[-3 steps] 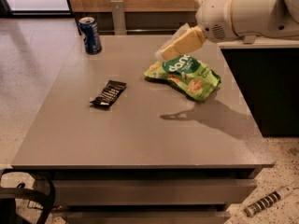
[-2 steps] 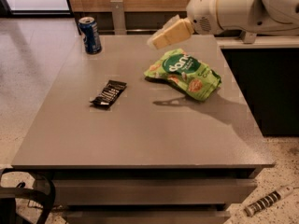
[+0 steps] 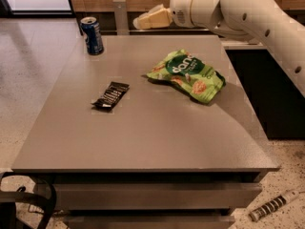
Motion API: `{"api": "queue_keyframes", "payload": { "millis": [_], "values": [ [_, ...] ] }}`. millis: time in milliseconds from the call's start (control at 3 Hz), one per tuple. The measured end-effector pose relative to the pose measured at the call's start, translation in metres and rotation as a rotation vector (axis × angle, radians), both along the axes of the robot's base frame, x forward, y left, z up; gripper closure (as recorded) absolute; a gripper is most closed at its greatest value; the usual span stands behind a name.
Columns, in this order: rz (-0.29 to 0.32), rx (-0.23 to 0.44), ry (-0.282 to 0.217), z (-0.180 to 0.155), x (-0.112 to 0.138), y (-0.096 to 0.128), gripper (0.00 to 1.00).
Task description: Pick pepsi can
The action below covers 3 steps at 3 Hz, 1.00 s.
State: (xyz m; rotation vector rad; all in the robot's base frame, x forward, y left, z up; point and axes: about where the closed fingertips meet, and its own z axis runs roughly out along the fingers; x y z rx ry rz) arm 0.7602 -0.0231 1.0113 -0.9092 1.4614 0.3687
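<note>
The pepsi can (image 3: 92, 36) is dark blue with a silver top and stands upright at the far left corner of the grey table (image 3: 143, 128). My gripper (image 3: 139, 23) hangs in the air above the table's far edge, to the right of the can and about level with its top. It points left toward the can and is apart from it. The white arm reaches in from the upper right.
A green snack bag (image 3: 188, 74) lies at the right middle of the table. A flat black wrapper (image 3: 110, 95) lies left of centre. A grey post (image 3: 121, 16) stands behind the far edge, between the can and the gripper.
My gripper has moved left and back, away from above the green snack bag toward the can. The objects on the table have not moved.
</note>
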Motion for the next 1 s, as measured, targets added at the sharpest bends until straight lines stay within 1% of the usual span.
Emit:
{"api": "queue_keyframes", "payload": {
  "millis": [333, 667, 1000],
  "values": [
    [0.016, 0.059, 0.012, -0.014, 0.028, 0.022, 0.00],
    [0.079, 0.111, 0.067, -0.035, 0.054, 0.069, 0.00],
    [0.126, 0.138, 0.095, -0.045, 0.069, 0.103, 0.00]
  ]
}}
